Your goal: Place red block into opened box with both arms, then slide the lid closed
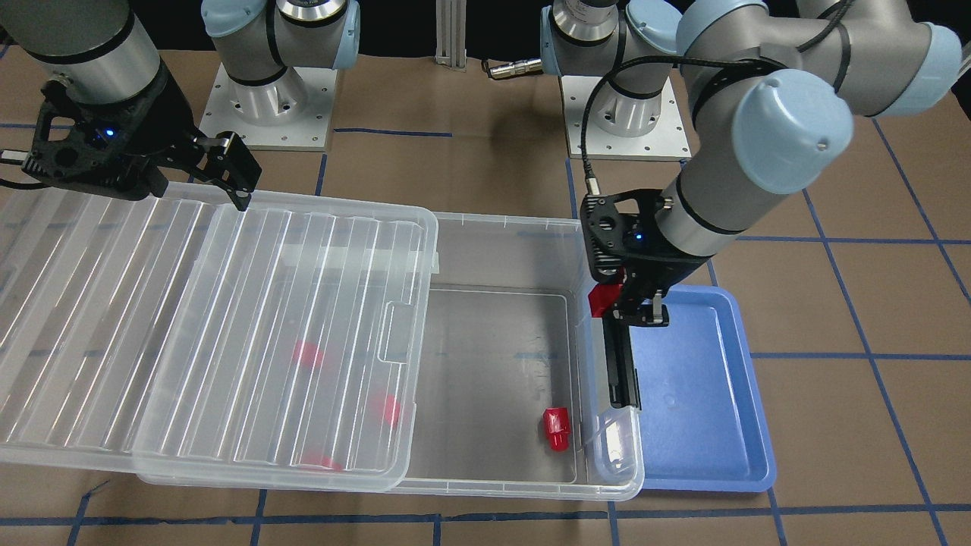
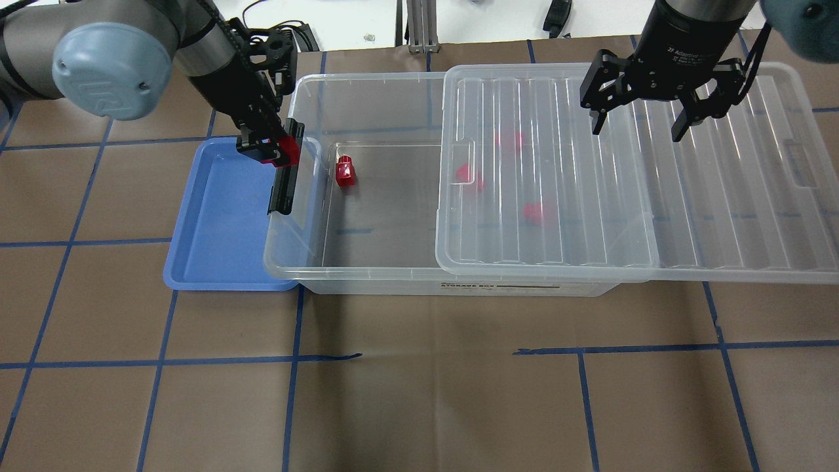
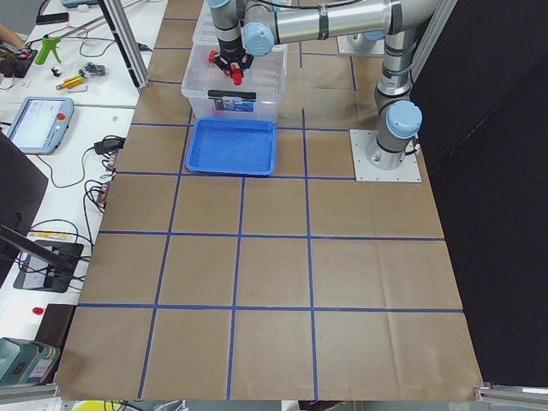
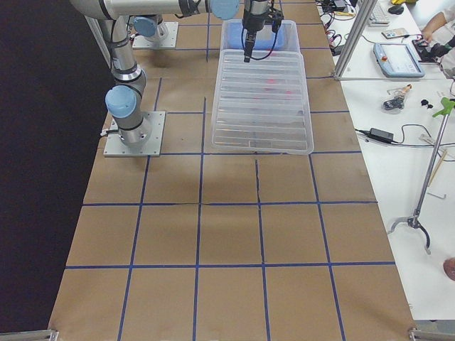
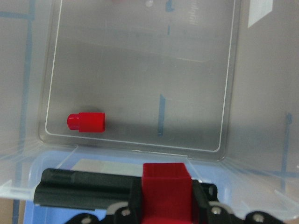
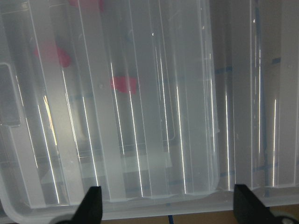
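Note:
My left gripper [image 2: 274, 152] is shut on a red block [image 2: 287, 149] just above the black latch bar [image 2: 286, 172] at the clear box's [image 2: 367, 278] short end. The left wrist view shows that block [image 5: 166, 185] held between the fingers at the box's rim. A second red block [image 2: 345, 174] lies on the uncovered box floor. The ribbed clear lid [image 2: 557, 216] covers the box's other half, with three more red blocks blurred beneath it. My right gripper [image 2: 637, 130] hangs open over the lid, holding nothing.
A blue tray [image 2: 216, 229] lies against the box's latch end, under my left arm. The lid overhangs the box well past its far end [image 2: 754, 196]. Brown table paper with blue tape lines surrounds everything.

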You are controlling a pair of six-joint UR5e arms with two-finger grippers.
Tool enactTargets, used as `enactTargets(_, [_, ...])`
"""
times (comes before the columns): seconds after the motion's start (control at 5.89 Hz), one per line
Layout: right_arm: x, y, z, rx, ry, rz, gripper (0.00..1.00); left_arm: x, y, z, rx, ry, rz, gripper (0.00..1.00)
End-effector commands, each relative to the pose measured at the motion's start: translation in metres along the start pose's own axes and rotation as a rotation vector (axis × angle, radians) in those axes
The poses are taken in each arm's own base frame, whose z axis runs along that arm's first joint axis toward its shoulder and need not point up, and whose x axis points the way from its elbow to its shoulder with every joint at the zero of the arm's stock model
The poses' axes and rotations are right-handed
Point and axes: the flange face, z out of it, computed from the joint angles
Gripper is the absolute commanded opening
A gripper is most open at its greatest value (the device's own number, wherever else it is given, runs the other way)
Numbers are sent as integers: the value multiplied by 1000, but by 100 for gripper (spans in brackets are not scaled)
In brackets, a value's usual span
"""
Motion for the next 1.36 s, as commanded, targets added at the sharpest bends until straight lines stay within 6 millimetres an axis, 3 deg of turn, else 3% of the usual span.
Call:
enactTargets(0.0, [0,0,0,-1,0,-2,100,8,-34,55,0,15,18,3])
enactTargets(0.34, [0,0,0,-1,0,-2,100,4,-36,105,4,39,-69,3])
enactTargets(0.68, [0,0,1,-4,2,-2,100,-5,-34,170,-5,63,-62,4])
enactTargets(0.85, [0,0,1,-4,2,-2,100,-6,-36,190,-13,79,-55,6])
enactTargets(1.19, [1,-1,1,-2,3,-2,100,-4,-47,208,-21,85,-31,11])
